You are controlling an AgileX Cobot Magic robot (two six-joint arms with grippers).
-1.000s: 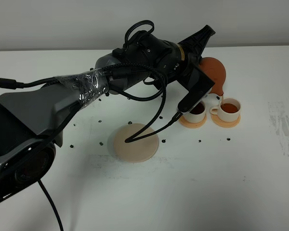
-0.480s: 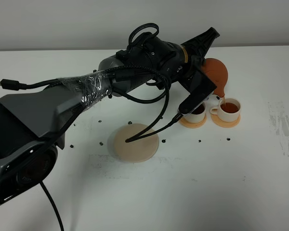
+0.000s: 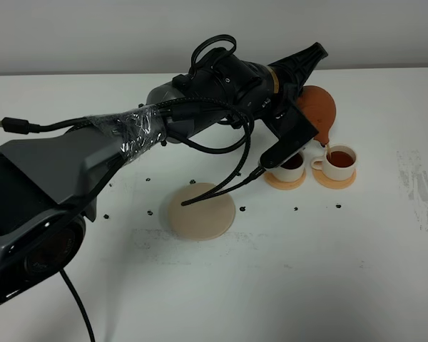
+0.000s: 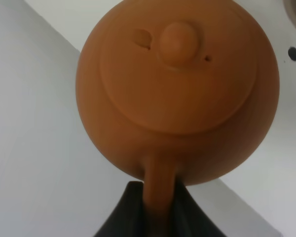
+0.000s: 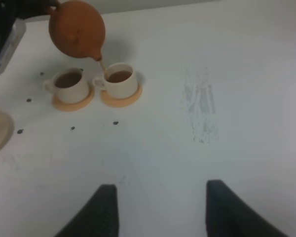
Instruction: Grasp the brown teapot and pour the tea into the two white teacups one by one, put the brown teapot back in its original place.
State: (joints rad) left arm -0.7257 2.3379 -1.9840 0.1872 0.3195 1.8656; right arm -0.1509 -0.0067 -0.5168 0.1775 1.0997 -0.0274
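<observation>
Finding: over the last second the left arm has carried the brown teapot [image 3: 319, 108] a little rightward in the upper right of the overhead view. Its spout, earlier already pouring into the right-hand cup, is still above that cup's rim with a thin stream of tea [image 3: 328, 151] falling into it. Judgement: the second pour is under way, and the first appears complete, since the left white teacup [image 3: 293, 162] already holds dark tea. The right white teacup [image 3: 340, 162] also shows tea and looks well filled, so the pot will likely need righting soon to avoid overflow. The left gripper [image 4: 158, 197] is clamped narrow on the teapot's loop handle, with the pot tipped spout-down and clear of the table [image 3: 342, 271]. The right gripper [image 5: 163, 207] stands wide with nothing between its fingers, low in its own view and well apart from the cups. Count: one teapot; two teacups, side by side right of centre; two small orange coasters, one under each cup [image 3: 280, 182] [image 3: 335, 182]; one pale beige disc coaster [image 3: 200, 211], bare at lower centre, which remains the pot's return spot. Several dark specks lie scattered on the tabletop; what they are cannot be told.
</observation>
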